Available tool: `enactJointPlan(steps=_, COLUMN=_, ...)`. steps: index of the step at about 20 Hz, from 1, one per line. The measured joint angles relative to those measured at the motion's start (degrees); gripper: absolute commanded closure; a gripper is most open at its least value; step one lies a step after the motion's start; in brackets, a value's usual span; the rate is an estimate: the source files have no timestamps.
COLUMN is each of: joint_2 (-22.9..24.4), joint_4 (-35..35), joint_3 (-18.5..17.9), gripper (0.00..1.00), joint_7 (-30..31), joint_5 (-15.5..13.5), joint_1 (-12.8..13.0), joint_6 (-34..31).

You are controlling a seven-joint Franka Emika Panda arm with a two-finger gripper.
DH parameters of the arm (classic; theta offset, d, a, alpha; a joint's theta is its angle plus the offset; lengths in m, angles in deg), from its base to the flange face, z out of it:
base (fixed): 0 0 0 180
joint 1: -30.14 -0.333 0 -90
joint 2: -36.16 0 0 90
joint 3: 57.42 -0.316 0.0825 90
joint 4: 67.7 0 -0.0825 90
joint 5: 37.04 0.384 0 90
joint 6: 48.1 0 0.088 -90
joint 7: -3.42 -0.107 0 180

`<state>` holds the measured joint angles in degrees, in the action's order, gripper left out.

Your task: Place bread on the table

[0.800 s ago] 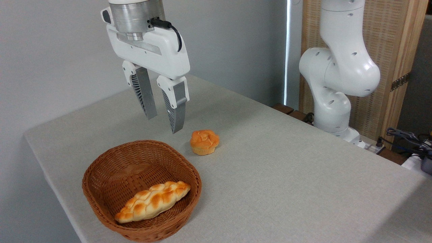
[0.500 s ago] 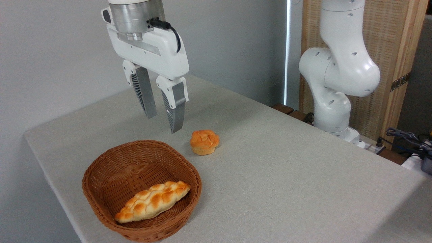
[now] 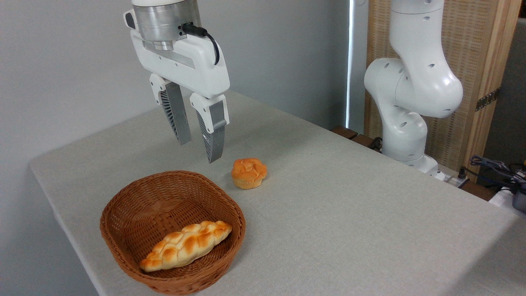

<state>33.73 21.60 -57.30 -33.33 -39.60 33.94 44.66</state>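
Observation:
The bread (image 3: 185, 245), a long braided golden loaf, lies inside the brown wicker basket (image 3: 135, 205) at the front left of the table (image 3: 349, 213). My gripper (image 3: 199, 152) hangs in the air above the basket's far rim, pointing down, well above the loaf. Its two fingers stand wide apart with nothing between them.
A small round orange bun (image 3: 248, 173) sits on the cloth just right of the basket's far side. The arm's white base (image 3: 407, 123) stands at the table's back right edge. Cables (image 3: 497, 168) lie at the far right. The table's left edge runs close to the basket.
The gripper's fingers have stayed just as wide apart and the hand has stayed in place. The loaf, the basket and the bun have not moved.

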Motion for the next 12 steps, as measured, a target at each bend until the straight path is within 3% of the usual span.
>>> enactJointPlan(steps=12, joint_2=-0.24, joint_4=0.00, joint_3=-0.03, gripper=0.00, joint_7=-0.04, joint_5=0.00, joint_1=-0.11, joint_6=1.44)
